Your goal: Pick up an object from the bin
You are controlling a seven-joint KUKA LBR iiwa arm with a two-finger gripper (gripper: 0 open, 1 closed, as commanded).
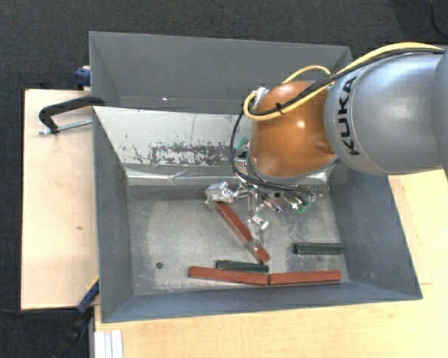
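Gripper (252, 216) is largely masked by the orange wrist cover (287, 136) and its cables, so the jaw opening cannot be told and no grasp can be confirmed. The arm (392, 114) is seen entering from the right, cut off at the frame edge, with the wrist pointed down into the bin (112, 200). The gripper is positioned over the upper part of the diagonal red-brown stick (244, 239) at mid-floor, whose top end is partly covered. Counted: three red-brown sticks, the other two being the left front stick (228, 274) and the right front stick (305, 277), laid end to end by the near wall. Two dark green sticks: the short green stick (241, 265) sits against the left front stick, and the right green stick (318, 249) lies apart.
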